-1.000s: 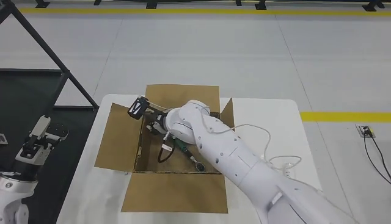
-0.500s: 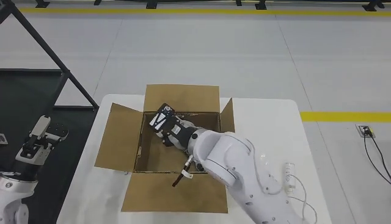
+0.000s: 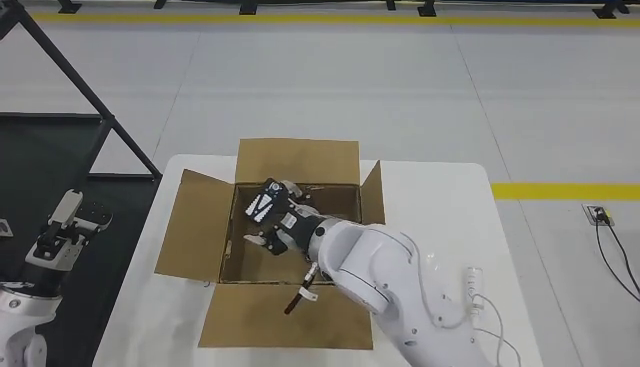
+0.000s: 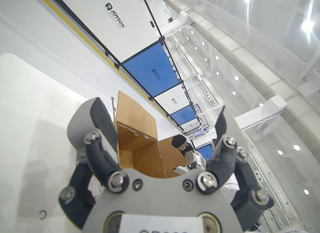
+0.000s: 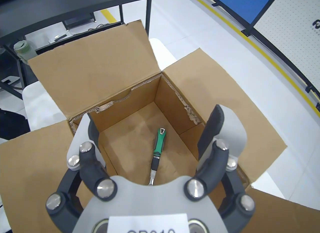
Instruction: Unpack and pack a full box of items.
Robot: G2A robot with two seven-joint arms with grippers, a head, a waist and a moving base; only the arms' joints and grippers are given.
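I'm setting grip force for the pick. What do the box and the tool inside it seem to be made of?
The box looks like brown corrugated cardboard with a matte finish; its torn wall edges show the fluted layer. The tool seems to be a ratchet: the handle looks like green and black plastic or rubber, and the shaft and head are bright, shiny metal, likely steel.

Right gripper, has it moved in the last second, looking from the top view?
Yes. In the top view, the right gripper went from above the far-left corner of the box to over its opening, nearer the robot.
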